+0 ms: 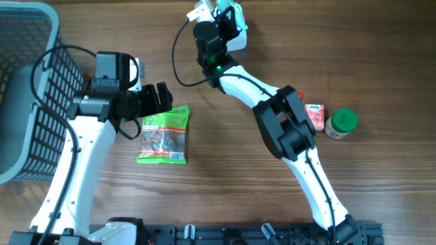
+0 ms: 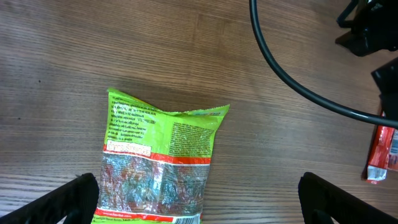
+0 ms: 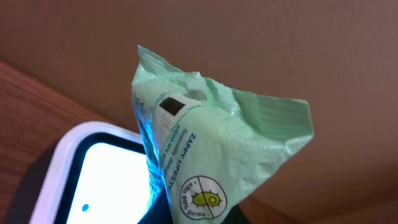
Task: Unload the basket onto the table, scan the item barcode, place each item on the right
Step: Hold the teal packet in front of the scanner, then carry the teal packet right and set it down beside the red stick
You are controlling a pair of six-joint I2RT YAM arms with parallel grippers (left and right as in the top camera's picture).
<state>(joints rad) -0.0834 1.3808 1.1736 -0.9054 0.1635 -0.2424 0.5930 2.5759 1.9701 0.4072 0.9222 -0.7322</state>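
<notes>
Packet [image 3: 211, 143]: pinched in right claw [image 1: 228, 15] over lit scanner [image 3: 93, 168], far bench [image 1: 327, 41] edge.
Left claw [image 1: 163, 99]: spread over snack bag [image 1: 163, 136].

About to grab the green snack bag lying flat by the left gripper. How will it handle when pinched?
The green snack bag is probably floppy: its top edge is crumpled and wavy, so it should sag from a pinch. Likely light, with small loose pieces visible through the clear window. The glossy film may slip; a sealed edge seems safer.
</notes>
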